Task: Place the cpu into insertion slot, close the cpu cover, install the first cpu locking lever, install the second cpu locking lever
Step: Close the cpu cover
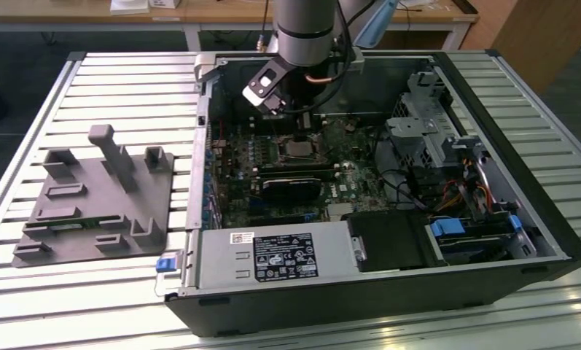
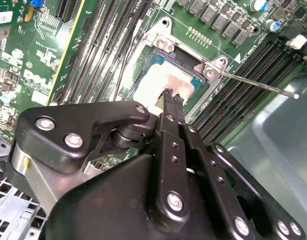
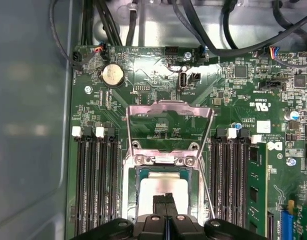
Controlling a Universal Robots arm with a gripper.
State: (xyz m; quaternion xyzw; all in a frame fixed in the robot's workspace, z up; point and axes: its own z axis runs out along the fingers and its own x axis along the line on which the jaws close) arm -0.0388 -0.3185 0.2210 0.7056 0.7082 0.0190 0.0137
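In the exterior view my gripper [image 1: 303,130] reaches down into an open computer case, right over the insertion slot [image 1: 295,149] on the motherboard. Both wrist views show the cpu [image 2: 161,82] [image 3: 153,187] lying flat in the insertion slot [image 2: 163,45] [image 3: 129,200], its pale metal top facing up. My gripper [image 2: 172,97] [image 3: 165,202] is shut, its tips just above or on the cpu's top with nothing between them. The cpu cover [image 3: 168,107] stands swung open beside the slot. A thin locking lever [image 2: 258,84] [image 3: 206,187] sticks out free beside the slot.
Rows of black memory slots [image 3: 93,185] flank the socket on both sides. A long black block [image 1: 295,186] lies beside the socket, a power supply [image 1: 270,259] at the case's front, and a drive cage [image 1: 421,131] on the exterior view's right. A grey fixture plate [image 1: 95,197] sits outside the case.
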